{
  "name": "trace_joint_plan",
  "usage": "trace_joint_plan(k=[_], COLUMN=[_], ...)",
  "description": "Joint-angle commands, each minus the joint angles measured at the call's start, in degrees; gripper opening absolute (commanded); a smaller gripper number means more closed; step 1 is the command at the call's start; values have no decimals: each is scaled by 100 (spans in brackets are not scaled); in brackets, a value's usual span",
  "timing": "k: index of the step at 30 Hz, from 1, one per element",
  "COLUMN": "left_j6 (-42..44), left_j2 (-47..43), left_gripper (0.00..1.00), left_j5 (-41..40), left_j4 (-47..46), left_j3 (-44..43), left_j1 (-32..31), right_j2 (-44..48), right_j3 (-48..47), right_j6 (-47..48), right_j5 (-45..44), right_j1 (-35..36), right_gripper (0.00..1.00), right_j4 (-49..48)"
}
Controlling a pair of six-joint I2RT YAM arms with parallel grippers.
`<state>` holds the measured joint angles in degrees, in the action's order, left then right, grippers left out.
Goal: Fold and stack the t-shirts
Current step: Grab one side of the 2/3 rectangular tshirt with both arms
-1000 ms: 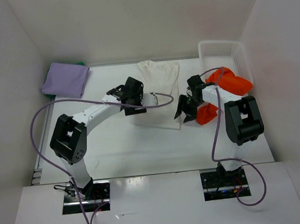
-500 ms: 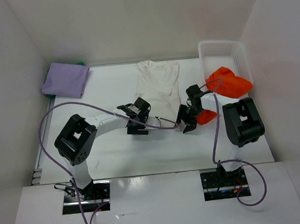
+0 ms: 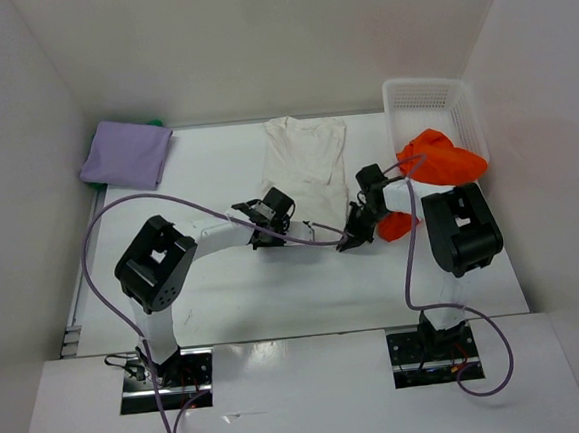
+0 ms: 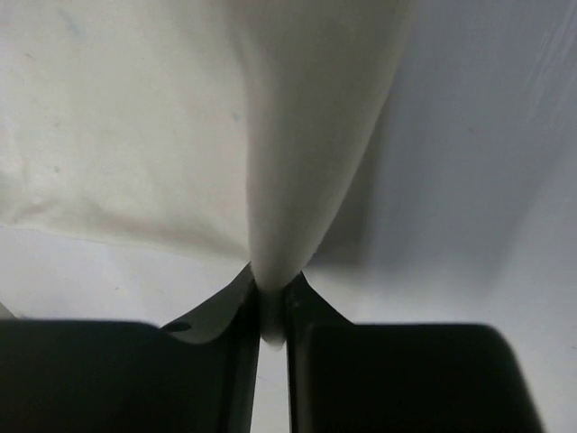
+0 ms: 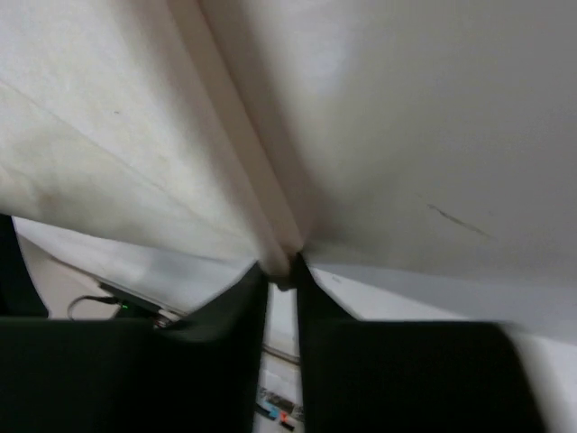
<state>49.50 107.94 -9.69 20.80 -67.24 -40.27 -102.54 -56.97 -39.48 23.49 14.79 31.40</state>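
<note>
Left gripper (image 4: 272,302) and right gripper (image 5: 281,275), each nearly closed, pinch the white t-shirt's (image 3: 303,160) near hem; the orange-red t-shirt (image 3: 441,159) lies just beside the right one.

On the table (image 3: 225,292), the folded t-shirt (image 3: 126,154) lies in the far left corner. It rests on a lower t-shirt (image 3: 154,122), of which only an edge shows at its far right corner. The flat t-shirt (image 3: 305,160) lies in the middle, collar end toward the back wall. The basket (image 3: 425,83) stands in the far right corner. The bunched t-shirt (image 3: 441,159) lies over its near end, and part of it spills onto the table beside the right arm. The left gripper (image 3: 277,215) sits at the flat t-shirt's near left corner and the right gripper (image 3: 354,233) at its near right corner. In both wrist views, the left gripper (image 4: 272,307) and the right gripper (image 5: 281,280) each have that cloth between their fingers.
</note>
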Motion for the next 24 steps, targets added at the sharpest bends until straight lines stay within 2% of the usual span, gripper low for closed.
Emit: trace_joint_plan(k=[1,2,4,6,12,17,19,24], left_j6=[-177,-247,-300,-449,-819,-898,-950,-1328], left_j2=[122,122,122,122,-185,-809,-1081,-1617], left_gripper=[16,13,5,0,0,0,0,0], left_j5=[310,310,363,424,284,-102,-191,20], left_j4=[153,214,276,346,609,680,864,1848], left_j3=[-131,-131,-131,-131,80,929,1151,1205], left_j1=[19,19,19,19,-86,-647,-972,-1255], right_j2=[-170,-170,-170,-117,287,902,1121,1938], right_j3=[-209,-209,-262,-262,-131,177,344,652], right_j6=[-77,-77,-77,-7,257,582,687,758], right_j5=[7,68,68,8,-55,50,51,-2], right_j1=[51,51,51,51,51,51,120,594], right_gripper=[7,0,0,0,0,0,0,0], right_j4=[-379,-380,-319,-231,155,673,867,1516])
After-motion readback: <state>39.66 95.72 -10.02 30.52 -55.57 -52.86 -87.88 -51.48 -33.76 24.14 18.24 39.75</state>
